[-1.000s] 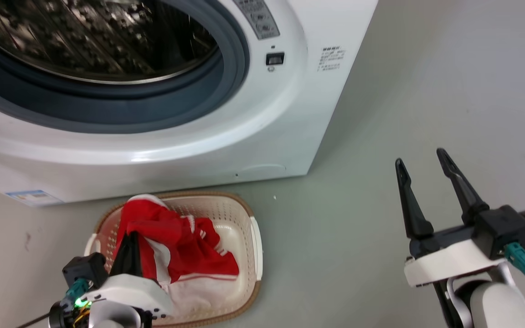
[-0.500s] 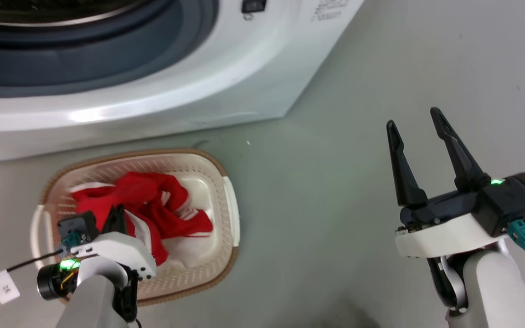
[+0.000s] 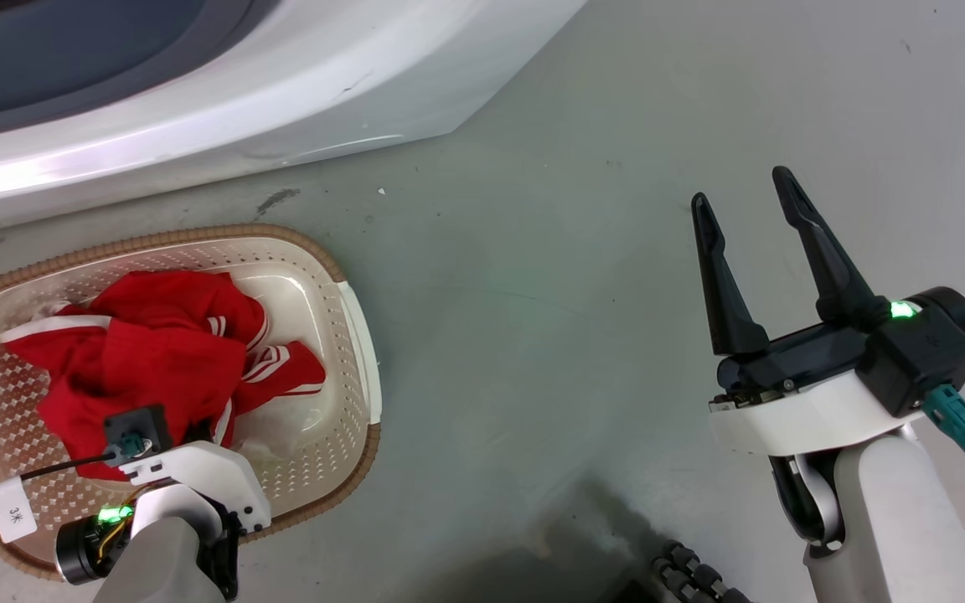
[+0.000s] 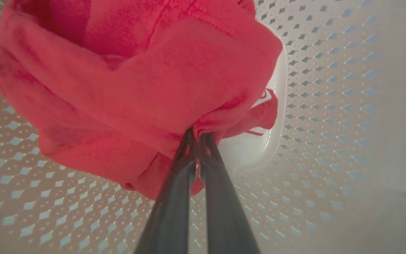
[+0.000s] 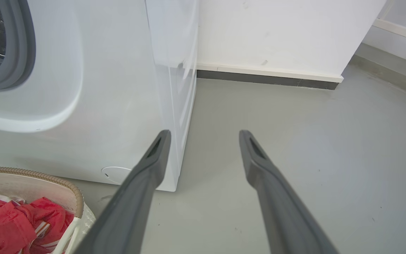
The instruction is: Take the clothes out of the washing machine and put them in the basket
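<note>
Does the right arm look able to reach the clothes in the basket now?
Probably yes: the right gripper is open, with bare floor between it and the basket. The left gripper, shut on the clothes, crowds the near side.

R gripper (image 3: pixel 739 188) had long dark fingers (image 3: pixel 721 285), black base (image 3: pixel 792 356), white wrist shell (image 3: pixel 801 419), pale grey forearm (image 3: pixel 901 519), teal plug (image 3: pixel 956 423), green LED (image 3: pixel 900 309). L arm (image 3: pixel 164 553) same, w/ white tag (image 3: pixel 12 515) on black cable (image 3: pixel 55 469).
</note>
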